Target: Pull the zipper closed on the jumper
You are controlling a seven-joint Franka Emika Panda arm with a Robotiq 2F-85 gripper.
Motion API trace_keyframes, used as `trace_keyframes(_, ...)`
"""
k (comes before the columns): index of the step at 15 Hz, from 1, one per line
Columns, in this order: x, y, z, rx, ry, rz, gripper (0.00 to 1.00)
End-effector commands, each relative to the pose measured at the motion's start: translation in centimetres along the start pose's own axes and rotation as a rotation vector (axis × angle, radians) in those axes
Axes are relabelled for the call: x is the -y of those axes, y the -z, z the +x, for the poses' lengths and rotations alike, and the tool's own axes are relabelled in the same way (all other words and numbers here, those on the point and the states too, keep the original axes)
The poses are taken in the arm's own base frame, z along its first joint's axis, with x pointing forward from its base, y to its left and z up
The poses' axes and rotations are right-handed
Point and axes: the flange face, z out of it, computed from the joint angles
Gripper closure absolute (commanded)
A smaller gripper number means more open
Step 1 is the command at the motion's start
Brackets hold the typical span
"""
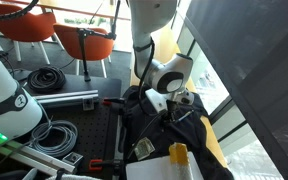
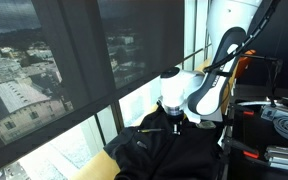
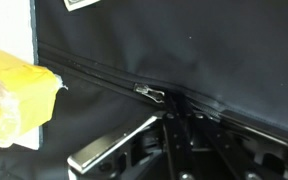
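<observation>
The black fabric jumper (image 3: pixel 214 50) is spread flat so its silvery zipper slider (image 3: pixel 150 92) is reached by fingers (image 3: pixel 114 145) that are nearly shut.

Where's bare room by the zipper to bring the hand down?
In the wrist view, bare jumper fabric lies above the zipper, right of the banknote. It is crowded at left, where the yellow object sits beside the zipper.
</observation>
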Motion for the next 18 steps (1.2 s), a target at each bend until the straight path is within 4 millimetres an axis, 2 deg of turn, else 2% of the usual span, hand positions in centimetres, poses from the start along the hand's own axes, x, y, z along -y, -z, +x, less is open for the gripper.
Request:
trace_keyframes(1,1.9,1.5,0.2,-0.033,0.046,-0.022,0.98)
trace_keyframes(18,10.4,5.0,2.9,-0.114,0.182,-0.056,0.98)
